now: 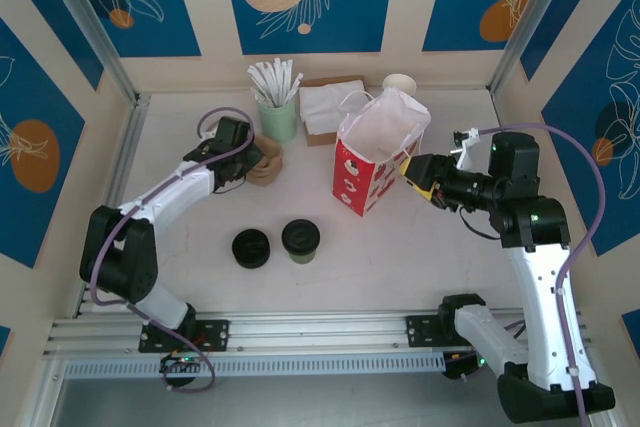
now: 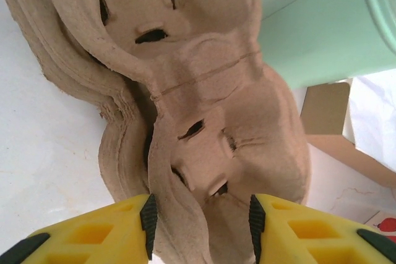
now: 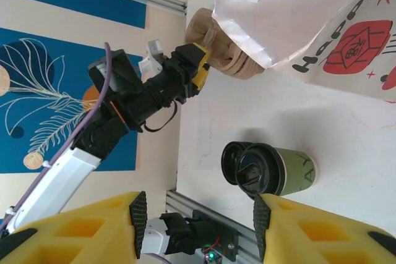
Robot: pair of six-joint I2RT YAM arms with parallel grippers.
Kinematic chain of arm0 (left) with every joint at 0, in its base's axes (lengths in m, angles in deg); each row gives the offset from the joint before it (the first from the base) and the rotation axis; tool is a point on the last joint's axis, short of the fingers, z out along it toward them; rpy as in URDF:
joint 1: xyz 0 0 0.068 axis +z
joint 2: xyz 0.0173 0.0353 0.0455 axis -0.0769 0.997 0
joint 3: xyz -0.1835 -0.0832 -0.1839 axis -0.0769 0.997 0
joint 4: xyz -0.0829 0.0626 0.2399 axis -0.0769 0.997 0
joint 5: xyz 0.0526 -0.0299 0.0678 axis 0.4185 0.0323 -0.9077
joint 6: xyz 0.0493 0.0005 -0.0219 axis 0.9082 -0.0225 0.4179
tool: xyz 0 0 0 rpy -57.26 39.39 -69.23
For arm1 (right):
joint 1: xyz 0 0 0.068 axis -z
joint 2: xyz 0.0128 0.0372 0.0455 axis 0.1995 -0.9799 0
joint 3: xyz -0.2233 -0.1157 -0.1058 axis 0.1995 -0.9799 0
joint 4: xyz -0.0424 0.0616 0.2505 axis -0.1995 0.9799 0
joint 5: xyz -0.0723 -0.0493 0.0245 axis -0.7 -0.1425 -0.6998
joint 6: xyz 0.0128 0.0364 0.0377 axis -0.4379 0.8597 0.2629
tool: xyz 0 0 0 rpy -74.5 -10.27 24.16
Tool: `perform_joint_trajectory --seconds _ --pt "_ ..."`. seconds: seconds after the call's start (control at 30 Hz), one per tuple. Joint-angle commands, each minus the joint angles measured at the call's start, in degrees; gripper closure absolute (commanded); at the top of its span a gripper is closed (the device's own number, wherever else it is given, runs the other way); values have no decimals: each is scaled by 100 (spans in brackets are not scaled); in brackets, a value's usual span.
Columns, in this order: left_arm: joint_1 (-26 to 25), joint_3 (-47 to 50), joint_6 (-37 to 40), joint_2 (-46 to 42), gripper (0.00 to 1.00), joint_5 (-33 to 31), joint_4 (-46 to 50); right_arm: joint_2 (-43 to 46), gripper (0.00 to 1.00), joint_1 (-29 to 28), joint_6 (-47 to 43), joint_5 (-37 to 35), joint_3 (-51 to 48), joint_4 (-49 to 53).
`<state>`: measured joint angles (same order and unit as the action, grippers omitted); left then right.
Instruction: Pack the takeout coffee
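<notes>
The takeout coffee, a short green paper cup with a black lid, stands at the table's front middle. It also lies in the right wrist view as the coffee, just past my right fingertip. The red bag stands open behind it, white lining showing. My right gripper hovers open beside the bag's right side; in its own view the right gripper holds nothing. My left gripper is at the stack of pulp cup carriers, open, its pads straddling the top carrier's edge.
A loose black lid stack sits just left of the coffee. At the back stand a mint cup of wrapped sticks, a box of napkins and cream cups. Aluminium rails edge the front.
</notes>
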<state>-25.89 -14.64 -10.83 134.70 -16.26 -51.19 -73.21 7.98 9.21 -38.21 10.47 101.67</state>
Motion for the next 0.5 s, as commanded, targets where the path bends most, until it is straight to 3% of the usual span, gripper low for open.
perform_joint_trajectory --seconds 0.0,0.23,0.47 --pt "96 -225 -177 138 56 77 -107 45 48 101 -116 435 -64 -101" --pt "135 -257 -242 206 57 156 -157 -25 48 152 -141 546 -29 -93" --pt "143 -92 -272 -112 56 -175 -43 -45 48 170 -122 570 -20 -114"
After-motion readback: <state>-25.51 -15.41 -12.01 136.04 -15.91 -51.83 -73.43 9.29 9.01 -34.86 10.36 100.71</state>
